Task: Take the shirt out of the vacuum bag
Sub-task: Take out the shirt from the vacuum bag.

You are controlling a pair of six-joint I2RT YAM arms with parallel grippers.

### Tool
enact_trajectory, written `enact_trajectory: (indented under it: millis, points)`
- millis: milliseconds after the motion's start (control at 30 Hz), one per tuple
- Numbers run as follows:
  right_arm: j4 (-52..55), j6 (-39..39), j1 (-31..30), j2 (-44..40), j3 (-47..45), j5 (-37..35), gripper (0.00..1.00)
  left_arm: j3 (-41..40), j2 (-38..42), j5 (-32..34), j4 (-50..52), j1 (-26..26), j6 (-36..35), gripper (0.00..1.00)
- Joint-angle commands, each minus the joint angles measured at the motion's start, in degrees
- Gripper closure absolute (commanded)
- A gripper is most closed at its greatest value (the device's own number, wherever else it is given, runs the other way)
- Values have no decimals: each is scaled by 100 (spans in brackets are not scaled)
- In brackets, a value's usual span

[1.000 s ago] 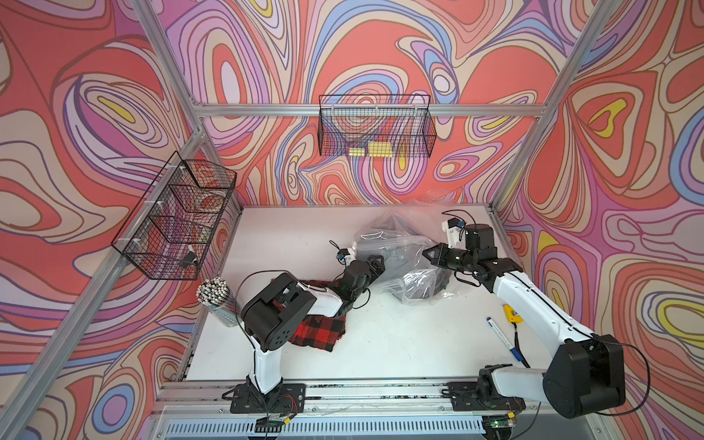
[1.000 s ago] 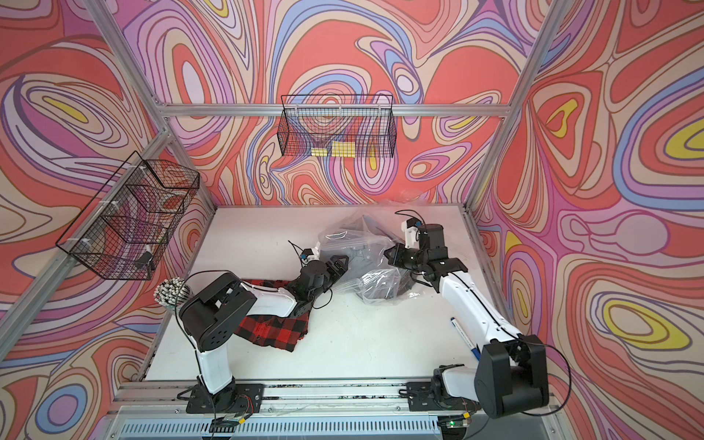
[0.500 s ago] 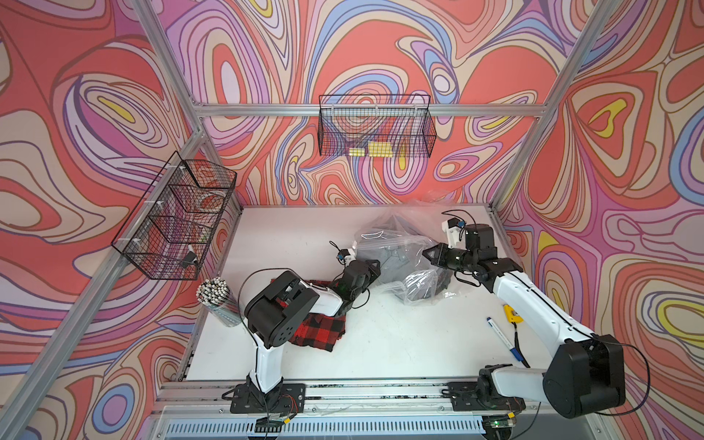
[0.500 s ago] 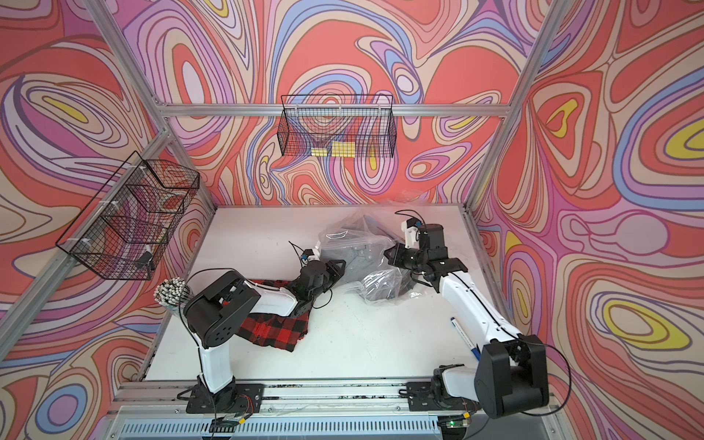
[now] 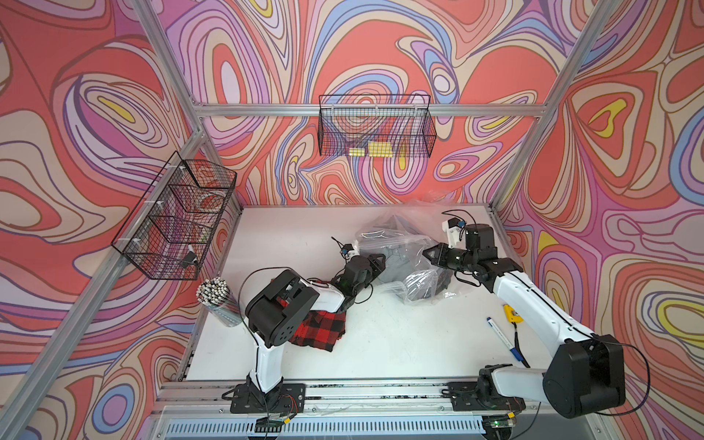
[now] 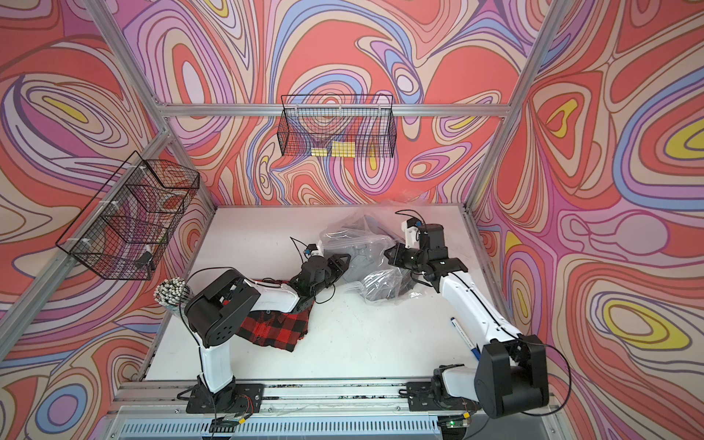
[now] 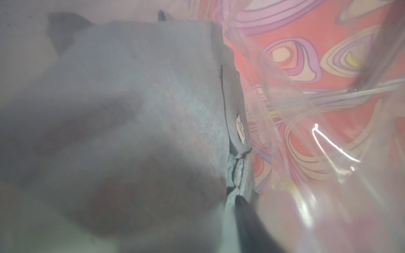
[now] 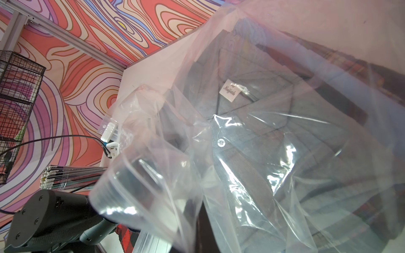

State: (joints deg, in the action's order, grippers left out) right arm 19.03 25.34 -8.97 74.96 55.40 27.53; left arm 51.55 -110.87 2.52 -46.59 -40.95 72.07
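The clear, crinkly vacuum bag [image 5: 396, 236] [image 6: 358, 244] lies at the table's back right with a grey shirt [image 5: 392, 268] [image 8: 252, 122] inside. My left gripper [image 5: 379, 261] [image 6: 343, 261] reaches into the bag's mouth. In the left wrist view the grey shirt [image 7: 153, 98] puckers at the gripper [image 7: 232, 197], next to a dark finger [image 7: 249, 223]. My right gripper [image 5: 427, 254] [image 6: 389, 254] is shut on the bag's upper plastic layer and holds it up. The right wrist view shows that film [image 8: 153, 175] bunched at the gripper [image 8: 197, 210].
A red plaid shirt [image 5: 316, 327] lies on the table under my left arm. A cup of white-tipped sticks [image 5: 217, 301] stands at the left edge. A blue pen [image 5: 503, 339] and a yellow piece [image 5: 512, 314] lie beside my right arm. Wire baskets [image 5: 375, 129] [image 5: 175, 221] hang on the walls.
My left gripper's jaws are closing from wide open on the grey fabric inside the bag mouth. The right arm has stayed put, still holding the plastic.
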Motion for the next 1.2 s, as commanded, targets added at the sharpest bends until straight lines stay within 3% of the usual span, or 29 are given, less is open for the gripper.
enact_trajectory:
  millis: [0, 200, 700, 1167]
  points:
    - [-57, -64, -8, 20, 111, 42, 100, 94, -147, -262, -490, 32, -43, 77]
    - [26, -111, -7, -14, 138, -10, 100, 20, -121, -459, -721, 112, 29, 100]
    - [64, -192, -6, 137, 151, -279, 100, -763, 1228, -571, -114, 295, -472, 100]
    - [84, -199, -5, 212, 200, -319, 100, -834, 2127, -783, 580, 368, -1131, 100]
